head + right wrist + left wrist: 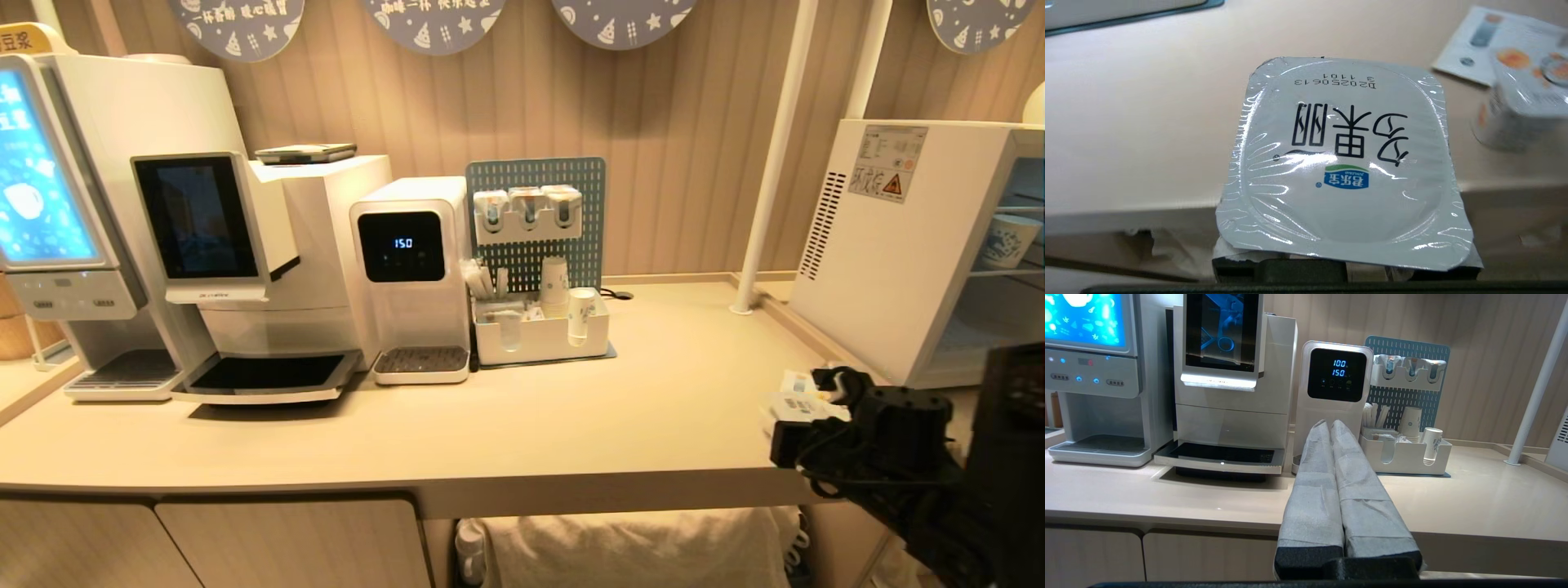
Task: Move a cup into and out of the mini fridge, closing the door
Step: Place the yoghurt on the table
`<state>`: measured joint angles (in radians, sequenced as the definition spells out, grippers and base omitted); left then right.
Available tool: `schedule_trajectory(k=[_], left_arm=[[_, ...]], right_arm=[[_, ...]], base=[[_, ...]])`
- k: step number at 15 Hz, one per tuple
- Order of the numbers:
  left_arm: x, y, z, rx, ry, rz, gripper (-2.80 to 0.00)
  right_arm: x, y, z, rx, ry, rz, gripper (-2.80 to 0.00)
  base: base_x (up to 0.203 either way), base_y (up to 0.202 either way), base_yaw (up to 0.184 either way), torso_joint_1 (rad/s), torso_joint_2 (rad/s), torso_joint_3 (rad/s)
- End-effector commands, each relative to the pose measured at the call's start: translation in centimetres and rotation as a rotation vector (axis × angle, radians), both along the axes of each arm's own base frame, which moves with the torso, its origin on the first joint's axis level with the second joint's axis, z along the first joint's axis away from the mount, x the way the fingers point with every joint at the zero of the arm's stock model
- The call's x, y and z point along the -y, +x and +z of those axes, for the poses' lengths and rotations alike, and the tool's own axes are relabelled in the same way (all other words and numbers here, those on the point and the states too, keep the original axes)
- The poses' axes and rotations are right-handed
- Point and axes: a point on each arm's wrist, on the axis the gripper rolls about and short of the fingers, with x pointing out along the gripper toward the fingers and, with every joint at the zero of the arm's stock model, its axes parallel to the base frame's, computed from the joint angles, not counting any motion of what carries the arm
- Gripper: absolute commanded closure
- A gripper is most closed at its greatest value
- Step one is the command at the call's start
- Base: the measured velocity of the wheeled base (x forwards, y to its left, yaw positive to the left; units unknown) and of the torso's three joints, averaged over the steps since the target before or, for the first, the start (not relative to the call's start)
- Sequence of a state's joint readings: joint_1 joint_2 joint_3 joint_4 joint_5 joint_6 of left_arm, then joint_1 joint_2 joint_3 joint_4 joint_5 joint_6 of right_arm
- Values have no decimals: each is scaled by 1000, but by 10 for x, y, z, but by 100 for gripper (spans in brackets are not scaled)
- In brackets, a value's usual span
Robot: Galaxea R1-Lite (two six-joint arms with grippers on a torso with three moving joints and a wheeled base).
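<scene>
Mini fridge [882,269] white; bench [571,408] pale beige; cup [1345,163] lid silver foil, black characters, blue-green logo; pegboard [588,212] blue, perforated.

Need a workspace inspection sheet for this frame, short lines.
Surface: beige counter, no spills seen.
Job's things: mini fridge at right, paper cup on its shelf; door not seen.
Clutter: drink machines, cup organizer, second sealed cup, leaflet.
Grippers: left gripper shut, empty; right gripper holds sealed cup at the counter's edge.
Cables: black lead behind organizer.
Surroundings: slatted wall, white pole.
</scene>
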<state>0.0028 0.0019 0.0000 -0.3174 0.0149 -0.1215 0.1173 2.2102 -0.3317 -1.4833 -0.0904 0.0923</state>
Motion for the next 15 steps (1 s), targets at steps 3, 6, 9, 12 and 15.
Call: schedule_trajectory(k=[3,6,9,12,15], left_arm=[[0,4,-11,-36,-1,0,0],[0,4,-11,-36,-1,0,0],[0,4,-11,-37,-1,0,0],[0,4,-11,-36,-1,0,0],[0,4,-11,-36,-1,0,0]], right_arm=[[-15,55,-43,28,-10,21,0],[-27,77,-51,18,-27,20,0],[-32,91,-52,8,-47,-4,0],[-33,93,-54,0,-57,-21,-280],[-33,94,-58,-5,-97,-53,-280]], base=[[0,0,0,0,0,0],[0,0,0,0,0,0],[0,0,0,0,0,0],[0,0,0,0,0,0],[0,0,0,0,0,0]])
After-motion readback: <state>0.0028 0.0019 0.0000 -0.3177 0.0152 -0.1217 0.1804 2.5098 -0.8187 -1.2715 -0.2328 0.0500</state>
